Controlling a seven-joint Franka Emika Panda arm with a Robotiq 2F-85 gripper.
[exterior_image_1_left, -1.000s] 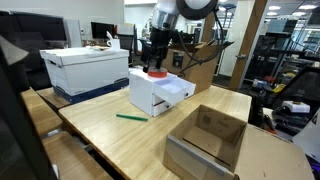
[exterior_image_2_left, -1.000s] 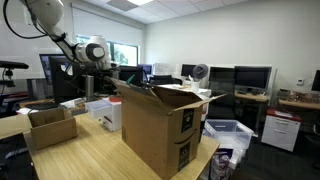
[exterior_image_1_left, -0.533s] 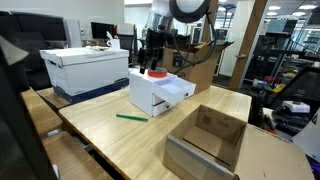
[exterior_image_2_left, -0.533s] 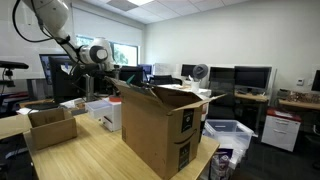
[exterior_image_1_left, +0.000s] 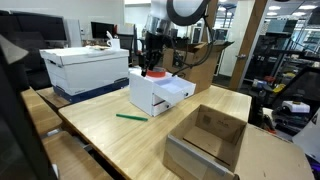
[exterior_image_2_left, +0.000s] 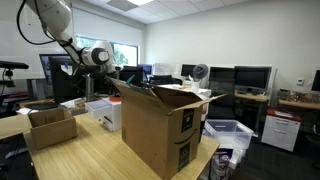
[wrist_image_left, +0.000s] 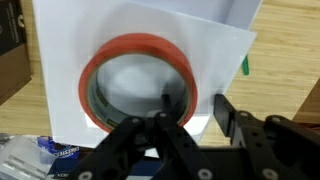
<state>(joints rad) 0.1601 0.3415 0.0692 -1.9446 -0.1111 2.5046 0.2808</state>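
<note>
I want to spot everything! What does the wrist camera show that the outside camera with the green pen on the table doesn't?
Only the wrist view: you look straight down through the orange tape roll, and a blue-printed packet peeks in below. Only an exterior view: most of the robot arm, of an open cardboard box and of a big lidded white box. Both: the tape roll, the small white box under it, the green pen and the pincer.
</note>
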